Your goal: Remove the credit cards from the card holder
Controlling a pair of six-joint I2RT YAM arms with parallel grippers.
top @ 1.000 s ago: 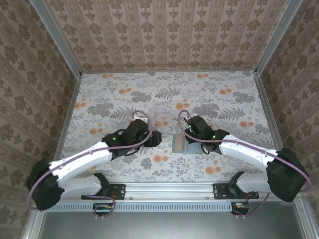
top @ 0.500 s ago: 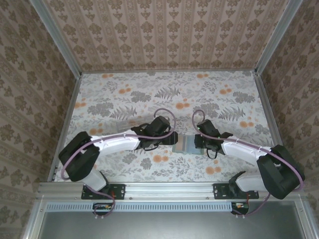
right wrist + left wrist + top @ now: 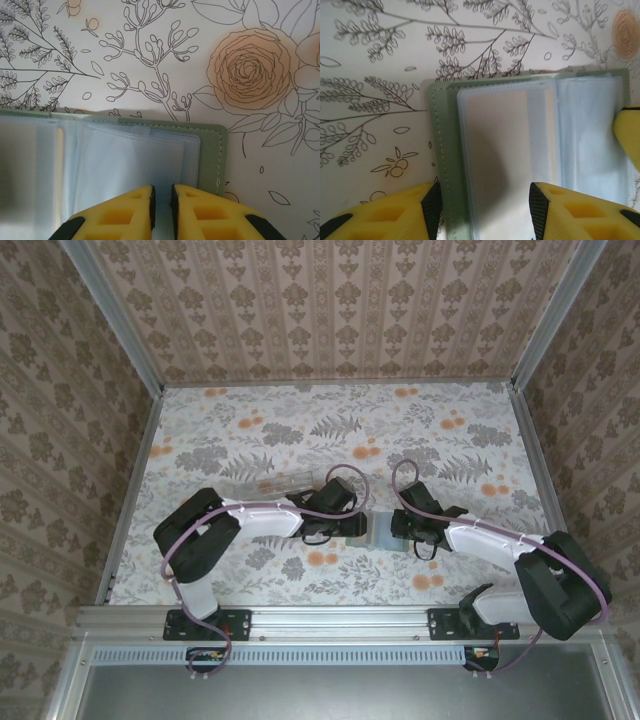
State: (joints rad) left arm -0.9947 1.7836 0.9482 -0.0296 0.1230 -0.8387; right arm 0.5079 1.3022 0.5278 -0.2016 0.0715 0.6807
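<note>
The card holder (image 3: 372,530) lies open and flat on the flowered table, its grey-green rim (image 3: 439,150) framing pale blue-grey clear pockets. A tan credit card (image 3: 495,145) shows through the left pocket. My left gripper (image 3: 485,212) is open, one finger outside the holder's left edge and the other over the pocket; in the top view it (image 3: 352,526) sits at the holder's left side. My right gripper (image 3: 161,200) rests on the right-hand pockets (image 3: 130,160) with its jaws nearly together and nothing clearly between them; in the top view it (image 3: 393,527) is at the holder's right side.
A clear plastic case (image 3: 281,483) lies just behind the left arm. Metal rails and papered walls (image 3: 120,500) close in the table on three sides. One yellow finger of the right gripper (image 3: 629,134) pokes into the left wrist view.
The left arm has swung right and reached the holder's left edge, its jaws narrowing. The right gripper has settled a little farther right on the holder.
</note>
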